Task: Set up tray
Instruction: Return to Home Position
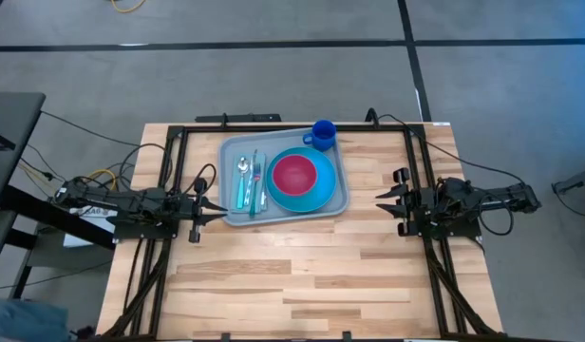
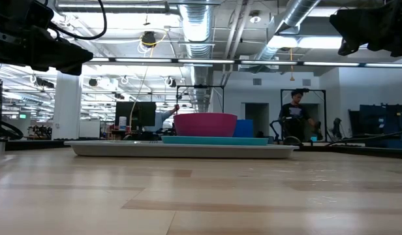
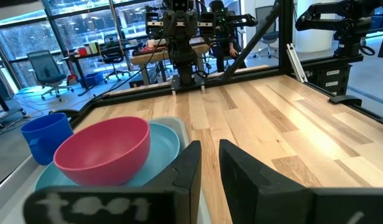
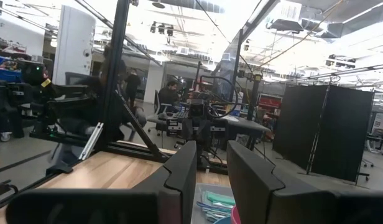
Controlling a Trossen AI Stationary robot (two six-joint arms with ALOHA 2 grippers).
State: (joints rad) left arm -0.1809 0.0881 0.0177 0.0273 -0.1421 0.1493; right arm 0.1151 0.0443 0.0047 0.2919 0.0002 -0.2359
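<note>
The pale grey-blue tray [image 1: 232, 157] lies flat on the wooden table, at the middle of its far half. On it sits a round blue plate [image 1: 319, 195] with a pink bowl [image 1: 293, 174] on top. A blue cup [image 1: 322, 133] stands at its far right corner, and cutlery [image 1: 250, 182] lies along its left side. My left gripper [image 1: 215, 208] hovers level by the tray's near left corner, fingers a little apart, nothing between them [image 3: 210, 168]. My right gripper [image 1: 386, 202] hovers to the right of the tray, open and empty [image 4: 211, 171].
Black frame rails [image 1: 175, 171] run along the table's left, right and far sides. The near half of the tabletop [image 1: 292, 285] is bare wood. In the low view, a person [image 2: 296, 114] sits in the room beyond the table.
</note>
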